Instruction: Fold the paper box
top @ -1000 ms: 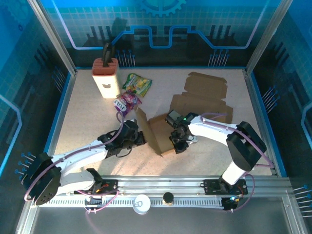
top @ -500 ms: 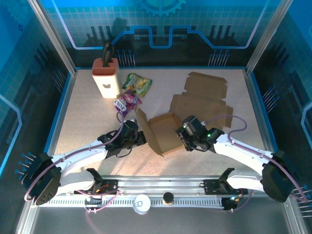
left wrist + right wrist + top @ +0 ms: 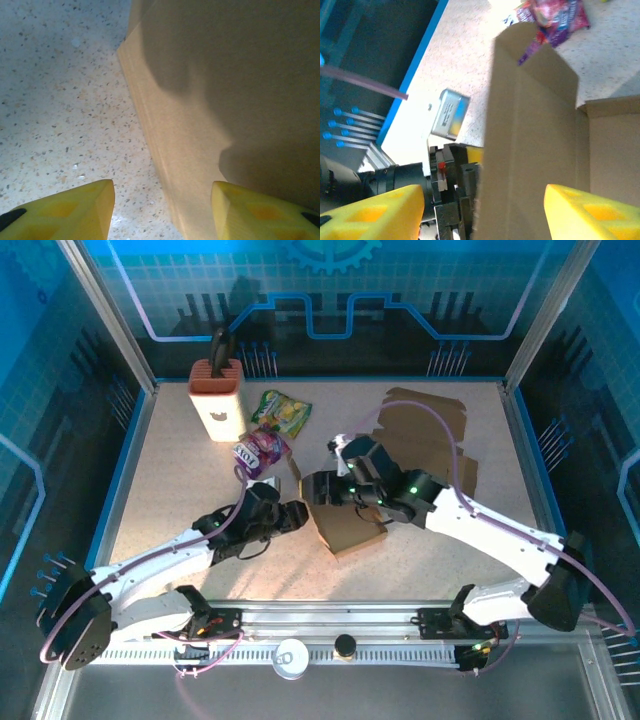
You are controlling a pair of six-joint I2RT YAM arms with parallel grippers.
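Note:
The brown paper box (image 3: 347,524) lies half-formed mid-table, its flat lid panels (image 3: 425,435) spread out behind it. My left gripper (image 3: 292,516) sits at the box's left wall, open. In the left wrist view the cardboard wall (image 3: 210,100) runs up between the yellow fingertips (image 3: 65,210), with my left gripper (image 3: 162,210) clear of it on both sides. My right gripper (image 3: 318,488) reaches over the box to its left upright flap. In the right wrist view this flap (image 3: 530,150) stands between the wide yellow fingers (image 3: 592,212) of my right gripper (image 3: 484,212), untouched.
A knife block (image 3: 217,398) stands at the back left. A green snack bag (image 3: 281,412) and a purple candy bag (image 3: 259,450) lie just behind the box's left flap. Blue walls (image 3: 130,450) ring the table. The left gripper's black body (image 3: 455,190) sits close behind the flap.
My right arm swung from the box's right side across it to the left flap and its jaws widened. The left gripper opened slightly and stayed at the left wall.

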